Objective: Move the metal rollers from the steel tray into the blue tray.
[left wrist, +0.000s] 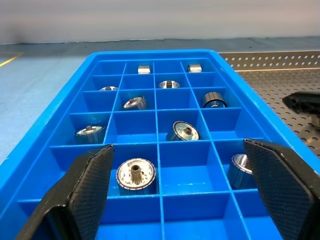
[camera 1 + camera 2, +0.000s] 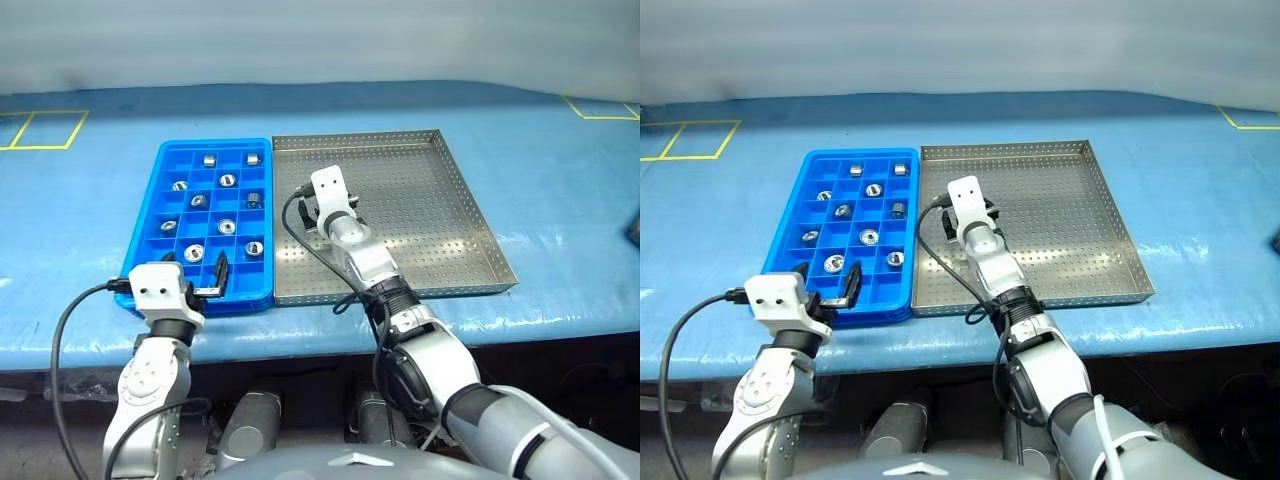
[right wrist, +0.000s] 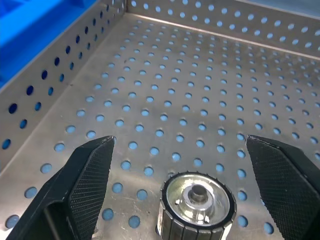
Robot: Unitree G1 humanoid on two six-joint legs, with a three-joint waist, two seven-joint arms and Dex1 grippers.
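Right end effector [image 3: 175,165] hangs spread wide and empty over the steel tray [image 2: 460,215], near its blue-tray side; one metal roller [image 3: 196,204] stands on the perforated floor between its fingers, untouched, bottom edge cut off, and hidden behind the wrist in the head views. Left end effector [image 1: 175,185] is also released and empty at the near end of the blue tray [image 2: 150,205], where about nine or ten rollers [image 1: 135,175] sit in separate compartments, far ones hard to count

Head pair above; wrists near trays
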